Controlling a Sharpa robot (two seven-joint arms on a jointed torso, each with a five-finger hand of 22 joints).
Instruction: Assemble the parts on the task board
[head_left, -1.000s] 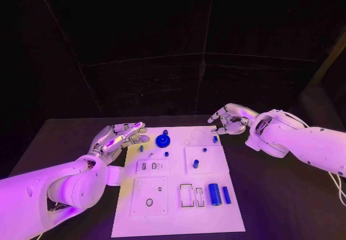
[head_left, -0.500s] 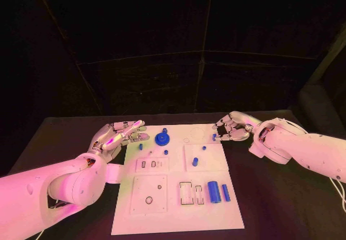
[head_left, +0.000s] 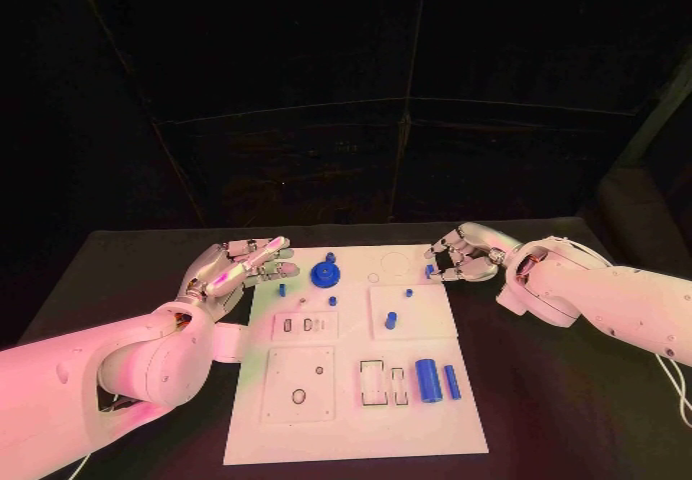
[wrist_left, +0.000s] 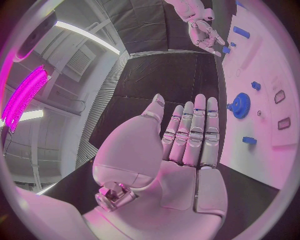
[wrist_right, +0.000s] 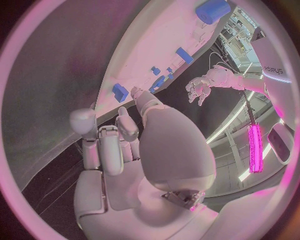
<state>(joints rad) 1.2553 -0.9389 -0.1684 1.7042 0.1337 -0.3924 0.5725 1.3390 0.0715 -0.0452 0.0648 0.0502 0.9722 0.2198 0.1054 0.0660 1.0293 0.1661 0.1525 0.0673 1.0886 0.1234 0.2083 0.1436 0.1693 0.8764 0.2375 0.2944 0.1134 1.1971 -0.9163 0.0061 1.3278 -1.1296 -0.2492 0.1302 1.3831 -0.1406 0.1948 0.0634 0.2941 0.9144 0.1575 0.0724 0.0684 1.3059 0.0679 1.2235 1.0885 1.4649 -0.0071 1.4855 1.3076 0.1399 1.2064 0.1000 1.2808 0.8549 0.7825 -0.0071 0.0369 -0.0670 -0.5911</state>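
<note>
Right robot hand (head_left: 462, 256) lower; two cylinders (head_left: 428, 380).

The task board (head_left: 353, 420) lies in the middle of the black table (head_left: 548, 400). Bare table runs down both long sides. At the far left corner the left hand (head_left: 238, 268) hovers, fingers straight out, holding nothing. At the far right corner the right hand (head_left: 459, 256) curls just beside a small blue peg (head_left: 428, 269). Between them stands the blue gear (head_left: 326, 275) (the tallest part there). The near end has low parts, like the blue cylinder (head_left: 428, 379).
</note>
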